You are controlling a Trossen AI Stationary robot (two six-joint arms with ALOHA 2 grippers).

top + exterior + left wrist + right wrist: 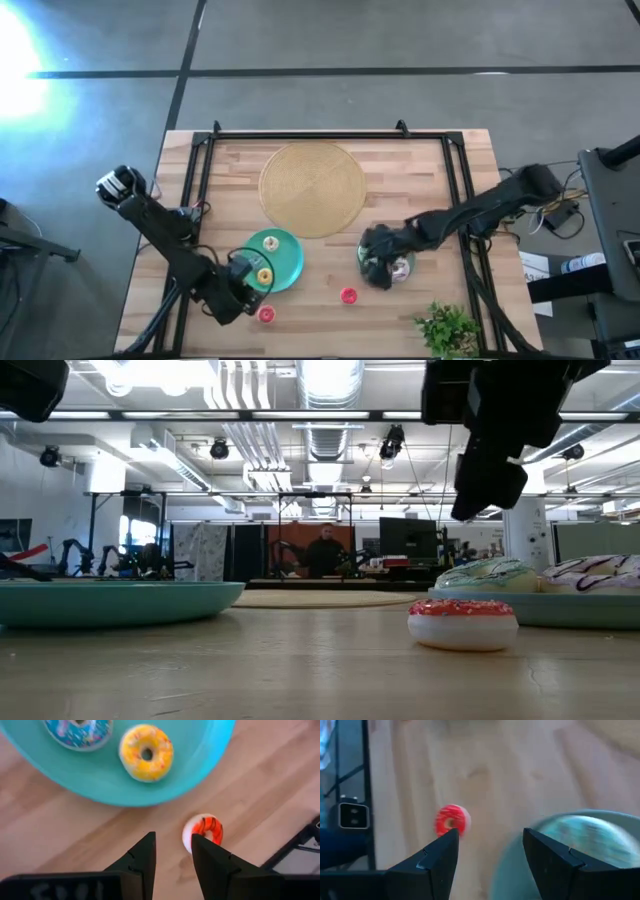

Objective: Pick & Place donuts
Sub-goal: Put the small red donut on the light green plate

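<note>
A teal plate (290, 262) holds a yellow donut (146, 752) and a blue-green sprinkled donut (77, 730). My left gripper (172, 849) is open and raised over the plate's near edge. A white donut with red-orange icing (202, 831) lies on the table just beyond one of its fingertips. A red-iced donut (348, 295) lies flat on the table between the plates and also shows in the low view (462, 622). My right gripper (490, 842) is open and raised above a grey-green plate (560, 608). That plate holds a green donut (490, 573) and a white-pink donut (600, 572).
A large tan woven disc (312, 187) lies at the table's far middle. A small green plant (447, 328) stands at the near right corner. A black frame (320, 135) runs along the far edge and both sides. A person shows far off in the room (326, 550).
</note>
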